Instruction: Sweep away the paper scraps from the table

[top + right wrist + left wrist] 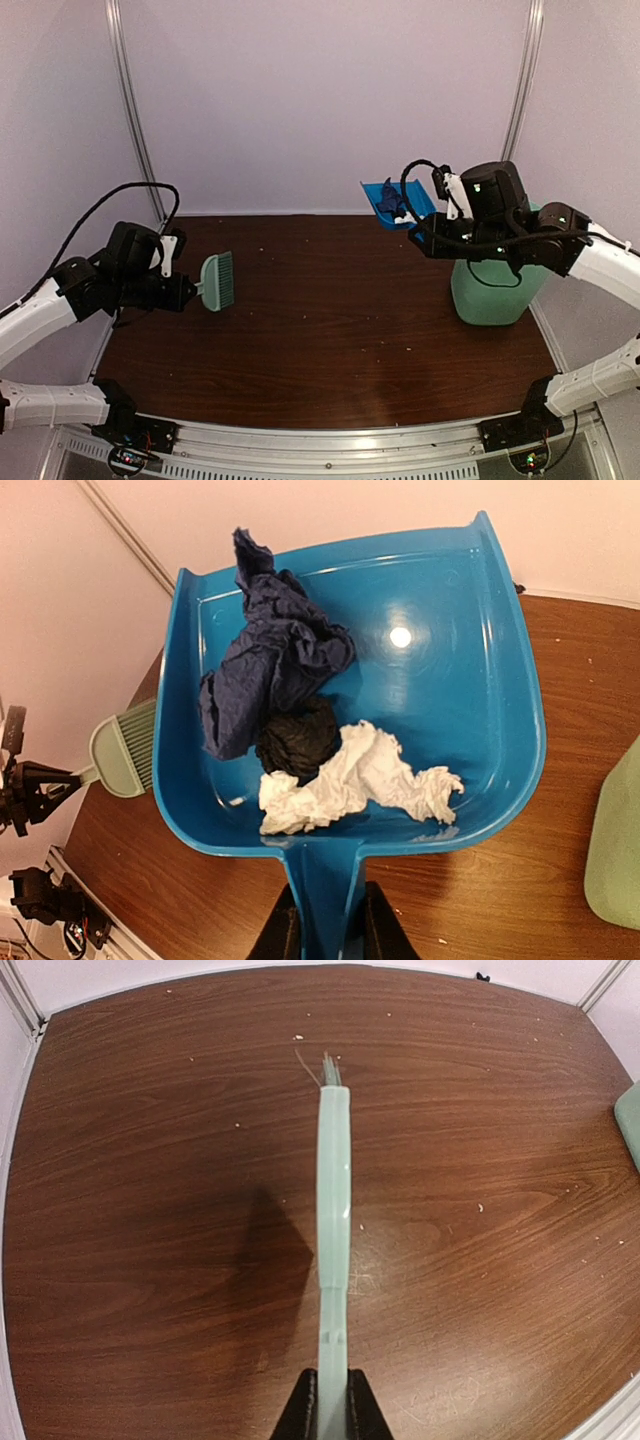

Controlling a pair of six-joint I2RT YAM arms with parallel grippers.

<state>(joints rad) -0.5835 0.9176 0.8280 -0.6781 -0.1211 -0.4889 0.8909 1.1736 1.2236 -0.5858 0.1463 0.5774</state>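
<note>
My right gripper (325,935) is shut on the handle of the blue dustpan (480,670), held in the air at the back right (397,203), next to the bin. In the pan lie paper scraps: a dark blue wad (270,660), a black wad (298,742) and a white wad (350,780). My left gripper (332,1405) is shut on the handle of the mint-green hand brush (334,1190), held slanting down over the left of the table (330,310); its head (218,281) points right. Only tiny white specks (481,1207) and a small black bit at the back edge lie on the wood.
A mint-green bin (492,292) stands at the right side of the table, under my right arm; its edge shows in the right wrist view (615,860). White walls with metal posts (133,110) close in the back and sides. A silver rail (330,440) runs along the near edge.
</note>
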